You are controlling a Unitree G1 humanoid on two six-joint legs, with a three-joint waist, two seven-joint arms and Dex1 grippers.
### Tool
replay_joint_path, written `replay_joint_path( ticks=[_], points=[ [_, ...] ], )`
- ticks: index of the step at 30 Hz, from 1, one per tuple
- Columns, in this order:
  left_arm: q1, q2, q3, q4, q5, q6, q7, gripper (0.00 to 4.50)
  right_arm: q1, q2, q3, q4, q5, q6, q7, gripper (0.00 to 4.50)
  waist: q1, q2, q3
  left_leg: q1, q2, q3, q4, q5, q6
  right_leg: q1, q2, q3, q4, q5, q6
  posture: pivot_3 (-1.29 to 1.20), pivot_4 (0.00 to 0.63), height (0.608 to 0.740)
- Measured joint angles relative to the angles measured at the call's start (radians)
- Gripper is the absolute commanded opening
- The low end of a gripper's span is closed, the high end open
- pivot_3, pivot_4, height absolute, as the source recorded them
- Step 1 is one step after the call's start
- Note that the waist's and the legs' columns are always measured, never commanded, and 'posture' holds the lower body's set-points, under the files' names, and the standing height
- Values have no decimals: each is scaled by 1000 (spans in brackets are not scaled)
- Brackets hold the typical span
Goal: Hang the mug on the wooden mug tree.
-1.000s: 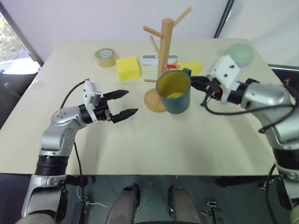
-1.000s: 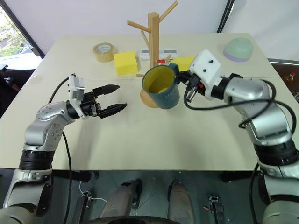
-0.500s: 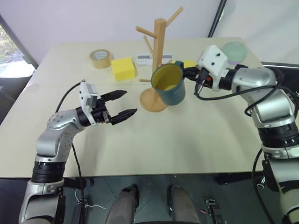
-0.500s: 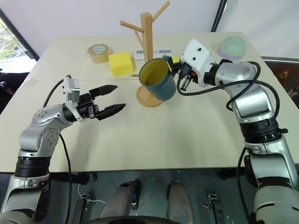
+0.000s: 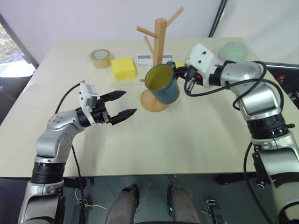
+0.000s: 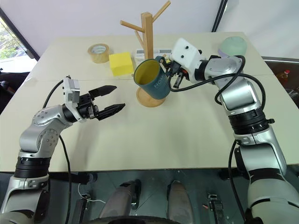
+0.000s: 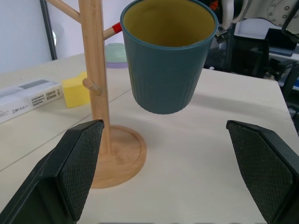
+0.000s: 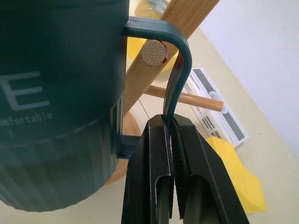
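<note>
Two black fingers of the right gripper (image 8: 172,140) pinch the loop handle of the mug (image 5: 161,83), holding it in the air just beside the wooden mug tree (image 5: 158,60), over the middle of the table. A peg tip sits inside the handle loop. The left gripper (image 5: 120,103) hovers spread and empty.

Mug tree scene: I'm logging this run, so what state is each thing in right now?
mug: upright, in the air beside the post, a peg tip inside its handle loop
wooden mug tree: upright on the table, nothing hanging from its pegs yet
right gripper: shut on the mug's handle
left gripper: open, holding nothing
tape roll: lying flat
dome-shaped bowl: upside down
</note>
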Motion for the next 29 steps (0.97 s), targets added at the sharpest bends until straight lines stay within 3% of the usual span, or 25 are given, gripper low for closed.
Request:
replay_joint_path(
  ticks=[5, 9, 13, 19, 24, 29],
  points=[
    [0, 0, 0, 0, 0, 0, 1, 4500, -5, 8, -2, 10, -21, -7, -5, 2895, 0, 0, 0, 0, 0, 0, 0, 0, 0, 0, 0, 0, 1, 0, 0, 0, 150, 740],
    [1, -1, 0, -2, 0, 0, 18, 4500, 19, -25, -34, -11, -23, -22, -7, 2895, 3, 0, 0, 0, 0, 0, 0, 0, 0, 0, 0, 0, 1, 0, 0, 0, 150, 740],
    [25, -15, 24, 10, 26, -8, 105, 4500, 135, -43, -219, -34, 48, -44, -42, 2895, 5, -1, 0, 1, 0, 0, 0, 0, 0, 1, 0, 1, 0, 0, 0, 0, 150, 740],
    [108, -74, 65, 95, 120, -72, 279, 4500, 397, 102, -445, -60, 193, -96, -148, 2895, -4, -1, -1, 6, 2, 2, 0, 0, 0, 4, 2, 2, 2, 1, -1, 0, 150, 740],
    [177, -102, 115, 152, 164, -126, 381, 4500, 571, 215, -457, -51, 219, -171, -200, 2895, 0, -1, -1, 8, 4, 2, 1, 0, 0, 6, 3, 2, 4, 0, -5, 0, 150, 740],
    [241, -108, 118, 165, 198, -176, 421, 4500, 617, 260, -439, -20, 221, -229, -215, 2895, 0, -1, -1, 11, 5, 3, 1, 0, -1, 9, 3, 3, 3, 0, -7, 0, 150, 740]
  ],
)
